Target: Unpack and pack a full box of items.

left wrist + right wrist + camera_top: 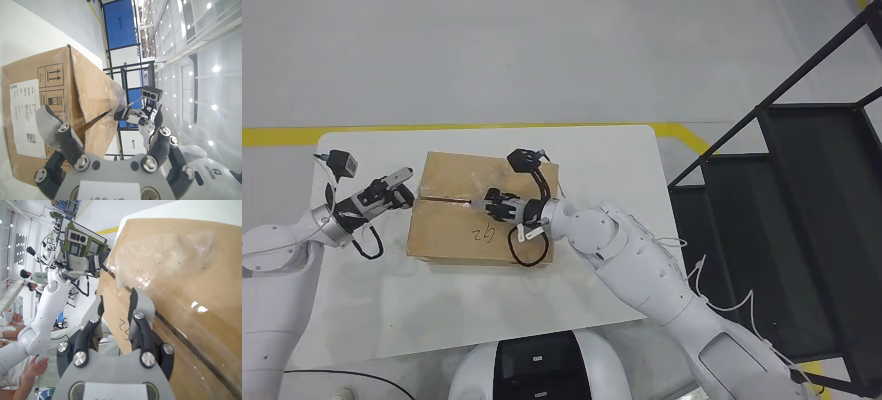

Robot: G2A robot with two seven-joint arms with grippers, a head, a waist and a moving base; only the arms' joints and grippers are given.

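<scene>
White table [442,310], rounded corners; brown cardboard box [452,180] lying flat on it, left of centre.

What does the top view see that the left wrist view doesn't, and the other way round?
Top view: the white left arm beside the brown cardboard box.
Left wrist view: the white paper label and the printed black arrows on the box's side, plus the round ceiling lights.
Both: the box, the black scribble on its top, and the right gripper at the taped top seam.
</scene>
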